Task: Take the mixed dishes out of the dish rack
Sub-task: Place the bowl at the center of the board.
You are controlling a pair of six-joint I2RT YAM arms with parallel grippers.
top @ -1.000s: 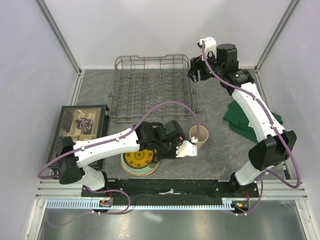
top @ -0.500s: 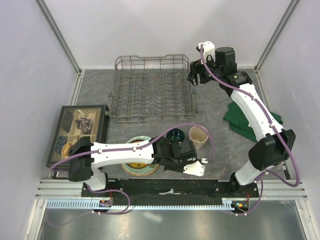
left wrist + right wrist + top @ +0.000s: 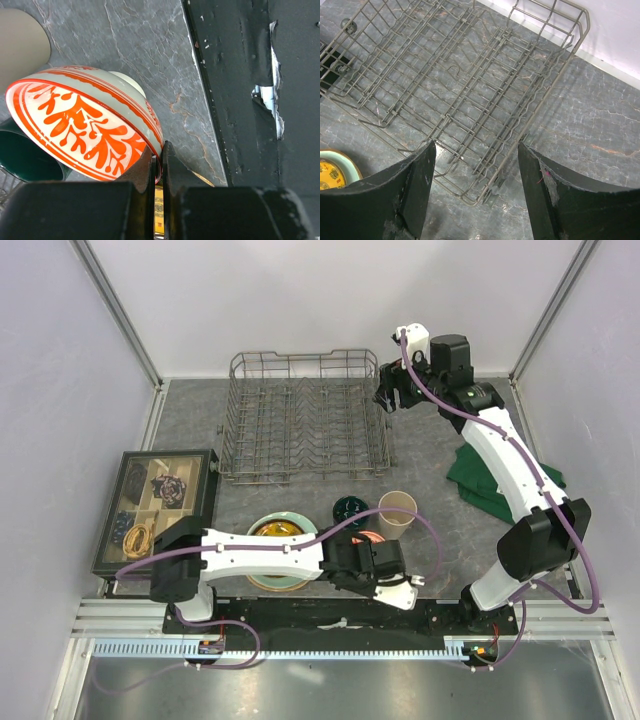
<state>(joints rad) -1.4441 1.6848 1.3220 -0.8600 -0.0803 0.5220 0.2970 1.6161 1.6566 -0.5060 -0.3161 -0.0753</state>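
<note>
The grey wire dish rack [image 3: 305,420] stands empty at the back; it also shows in the right wrist view [image 3: 470,85]. My left gripper [image 3: 373,552] is shut on the rim of the red-and-white bowl [image 3: 85,125], which is tilted just above the table near the front edge [image 3: 368,538]. The dark green mug [image 3: 350,508] and the tall beige cup [image 3: 397,512] stand right behind it. The small yellow plate [image 3: 275,532] lies on the pale-green plate [image 3: 262,580] to the left. The cream floral plate is hidden. My right gripper [image 3: 388,392] hangs open and empty over the rack's right end [image 3: 477,145].
A dark-framed tray [image 3: 160,502] with small items sits at the left. A green cloth [image 3: 500,480] lies at the right under my right arm. The black front rail [image 3: 250,100] is close beside the bowl.
My left arm has swung right and toward the front edge with the bowl, uncovering the mug. My right gripper has shifted only slightly.
</note>
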